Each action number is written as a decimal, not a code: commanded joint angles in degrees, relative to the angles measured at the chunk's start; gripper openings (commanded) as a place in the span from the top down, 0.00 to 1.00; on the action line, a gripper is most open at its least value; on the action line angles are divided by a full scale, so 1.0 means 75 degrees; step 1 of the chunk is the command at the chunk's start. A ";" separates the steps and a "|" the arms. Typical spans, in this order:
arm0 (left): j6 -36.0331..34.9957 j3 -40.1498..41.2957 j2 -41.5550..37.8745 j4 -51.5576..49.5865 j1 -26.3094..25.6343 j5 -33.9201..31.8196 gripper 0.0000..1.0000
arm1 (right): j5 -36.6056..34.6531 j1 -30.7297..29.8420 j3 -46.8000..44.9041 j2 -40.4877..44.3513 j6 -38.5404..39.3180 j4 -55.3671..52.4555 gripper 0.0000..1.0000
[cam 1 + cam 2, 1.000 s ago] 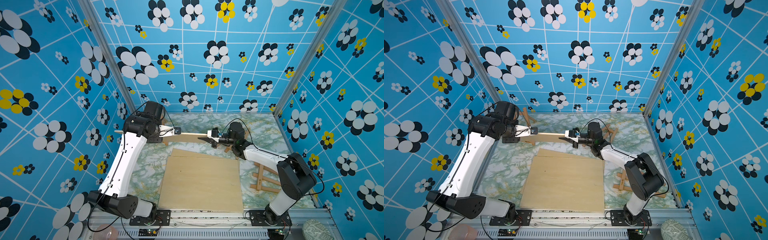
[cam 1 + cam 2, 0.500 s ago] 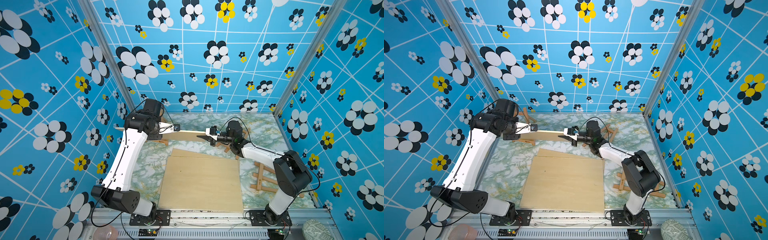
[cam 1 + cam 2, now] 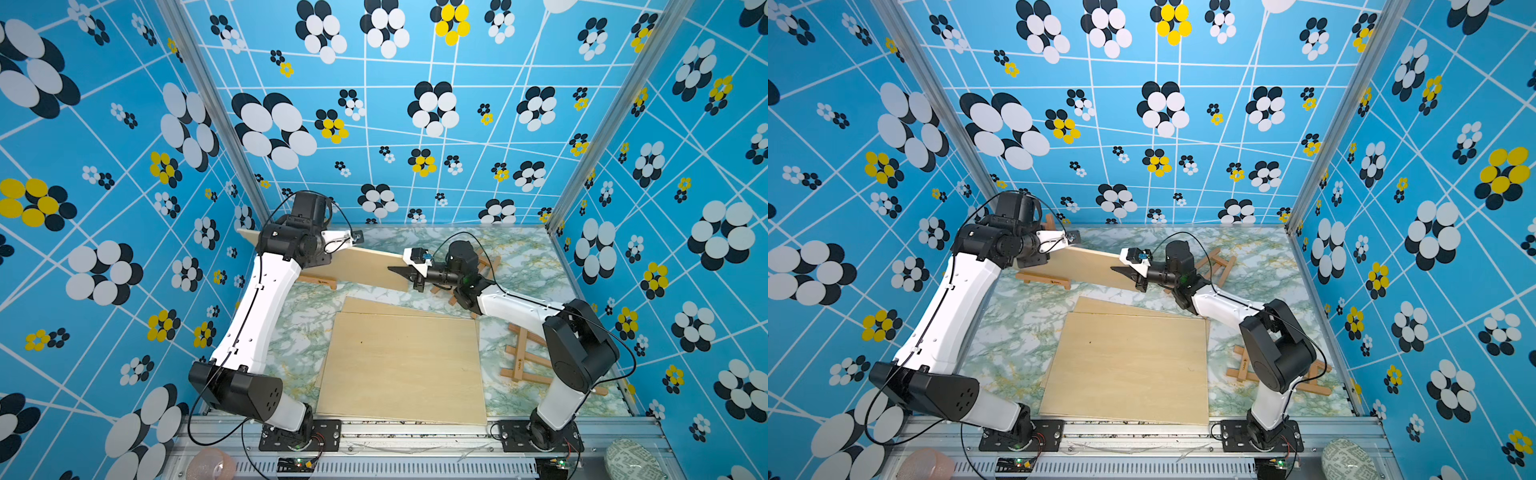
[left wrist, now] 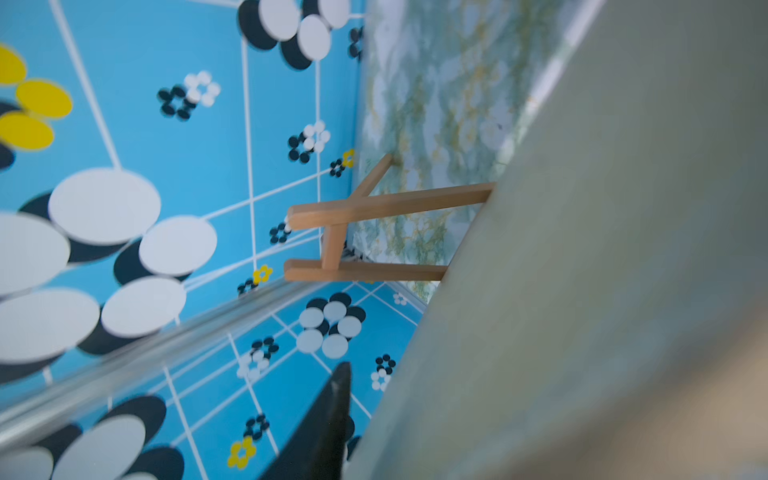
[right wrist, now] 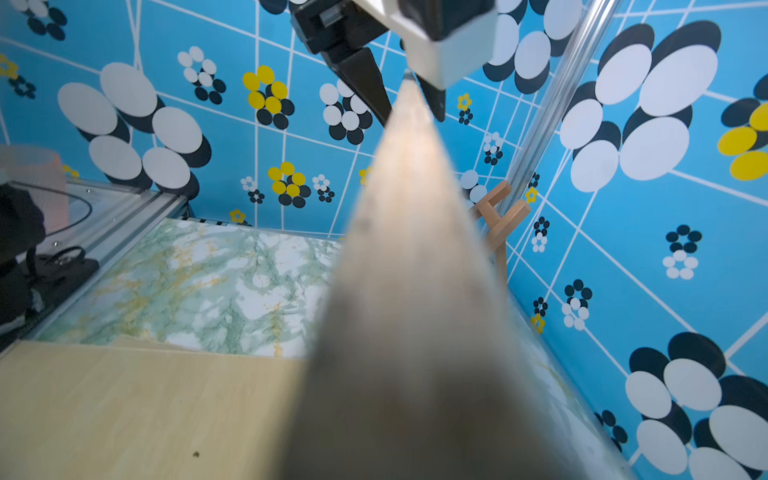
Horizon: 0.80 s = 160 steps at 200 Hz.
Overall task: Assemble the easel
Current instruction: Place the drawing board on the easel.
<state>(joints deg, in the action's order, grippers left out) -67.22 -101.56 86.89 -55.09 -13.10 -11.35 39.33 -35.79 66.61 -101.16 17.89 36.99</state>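
my right gripper (image 3: 409, 277) is clamped tight on the right end of the plywood board (image 3: 365, 266), holding it on edge over the back of the table (image 3: 303, 324). my left gripper (image 5: 413, 118) straddles the other end with jaws parted. on the left wrist feed one finger (image 4: 328, 424) stands clear of the board's face. the board crosses the small easel (image 3: 318, 281) near the back left corner. i can't tell if it's seated on the ledge.

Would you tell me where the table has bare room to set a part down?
Bare marble lies between the left arm and the flat boards, and along the back wall behind the raised board. The right side is crowded: an easel frame under the right arm, a second easel behind it.
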 commanded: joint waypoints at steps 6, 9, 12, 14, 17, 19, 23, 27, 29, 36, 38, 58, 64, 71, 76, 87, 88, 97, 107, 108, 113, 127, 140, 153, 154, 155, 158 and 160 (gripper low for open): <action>0.1083 0.0034 -0.0166 0.1654 -0.0065 0.0187 0.36 | -0.0441 -0.0267 0.0310 -0.0088 -0.1075 -0.0298 1.00; 0.1103 0.0034 -0.0181 0.1670 -0.0064 0.0195 0.34 | -0.0440 -0.0267 0.0308 -0.0096 -0.1077 -0.0309 1.00; 0.1145 0.0039 -0.0205 0.1688 -0.0061 0.0195 0.32 | -0.0440 -0.0267 0.0308 -0.0100 -0.1091 -0.0317 1.00; 0.1161 0.0038 -0.0212 0.1706 -0.0061 0.0191 0.31 | -0.0431 -0.0261 0.0307 -0.0107 -0.1095 -0.0333 1.00; 0.1183 0.0032 -0.0241 0.1730 -0.0052 0.0190 0.30 | -0.0418 -0.0256 0.0324 -0.0116 -0.1086 -0.0341 1.00; 0.1205 0.0030 -0.0253 0.1732 -0.0056 0.0190 0.30 | -0.0411 -0.0255 0.0328 -0.0108 -0.1079 -0.0348 1.00; 0.1239 0.0040 -0.0278 0.1749 -0.0042 0.0207 0.30 | -0.0396 -0.0244 0.0325 -0.0116 -0.1073 -0.0353 1.00; 0.1261 0.0047 -0.0319 0.1761 -0.0035 0.0223 0.30 | -0.0384 -0.0244 0.0320 -0.0123 -0.1087 -0.0356 1.00; 0.1281 0.0043 -0.0331 0.1769 -0.0043 0.0230 0.30 | -0.0376 -0.0235 0.0327 -0.0124 -0.1088 -0.0355 1.00; 0.1390 0.0064 -0.0416 0.1843 -0.0035 0.0261 0.29 | -0.0314 -0.0220 0.0335 -0.0138 -0.1087 -0.0389 1.00; 0.1421 0.0067 -0.0446 0.1865 -0.0034 0.0275 0.29 | -0.0282 -0.0211 0.0346 -0.0140 -0.1094 -0.0410 1.00; 0.1873 0.0163 -0.0763 0.2208 0.0059 0.0478 0.25 | -0.0065 -0.0139 0.0434 -0.0183 -0.1152 -0.0583 1.00; 0.2012 0.0175 -0.0865 0.2279 0.0096 0.0590 0.25 | 0.0011 -0.0105 0.0472 -0.0188 -0.1144 -0.0666 1.00; 0.2242 0.0175 -0.0980 0.2365 0.0155 0.0711 0.25 | 0.0099 -0.0081 0.0536 -0.0189 -0.1157 -0.0790 1.00; 0.2407 0.0173 -0.1054 0.2407 0.0186 0.0789 0.25 | 0.0167 -0.0060 0.0588 -0.0200 -0.1162 -0.0899 1.00; 0.2745 0.0152 -0.1207 0.2429 0.0312 0.0976 0.25 | 0.0296 -0.0035 0.0681 -0.0201 -0.1166 -0.1120 1.00; 0.2784 0.0161 -0.1222 0.2432 0.0327 0.0993 0.26 | 0.0303 -0.0034 0.0687 -0.0206 -0.1160 -0.1139 1.00; 0.3086 0.0190 -0.1363 0.2476 0.0417 0.1092 0.26 | 0.0461 -0.0005 0.0788 -0.0204 -0.1135 -0.1387 1.00; 0.3394 0.0263 -0.1514 0.2502 0.0494 0.1253 0.26 | 0.0565 0.0002 0.0894 -0.0229 -0.1119 -0.1650 1.00; 0.3431 0.0269 -0.1528 0.2510 0.0505 0.1266 0.26 | 0.0572 0.0002 0.0905 -0.0226 -0.1119 -0.1680 1.00; 0.3580 0.0335 -0.1622 0.2553 0.0541 0.1306 0.26 | 0.0669 0.0004 0.0976 -0.0240 -0.1110 -0.1815 1.00; 0.3930 0.0549 -0.1862 0.2662 0.0642 0.1442 0.26 | 0.0845 0.0014 0.1159 -0.0330 -0.1128 -0.2187 1.00; 0.4329 0.0724 -0.2026 0.2739 0.0746 0.1531 0.27 | 0.0875 0.0037 0.1280 -0.0416 -0.1298 -0.2300 1.00; 0.4595 0.0792 -0.2123 0.2695 0.0831 0.1668 0.28 | 0.0863 0.0093 0.1375 -0.0526 -0.1574 -0.2311 1.00; 0.4611 0.0798 -0.2131 0.2694 0.0838 0.1673 0.28 | 0.0868 0.0100 0.1380 -0.0532 -0.1599 -0.2309 1.00; 0.4631 0.0806 -0.2136 0.2688 0.0841 0.1681 0.28 | 0.0870 0.0110 0.1388 -0.0541 -0.1623 -0.2302 1.00; 0.4684 0.0811 -0.2140 0.2673 0.0853 0.1684 0.28 | 0.0870 0.0136 0.1405 -0.0574 -0.1703 -0.2291 1.00; 0.4715 0.0814 -0.2149 0.2665 0.0864 0.1703 0.28 | 0.0858 0.0150 0.1425 -0.0583 -0.1752 -0.2268 1.00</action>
<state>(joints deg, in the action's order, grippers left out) -39.22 -97.06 71.57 -36.12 -7.86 -1.74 38.54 -34.74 75.33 -103.42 10.59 26.06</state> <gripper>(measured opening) 0.723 0.103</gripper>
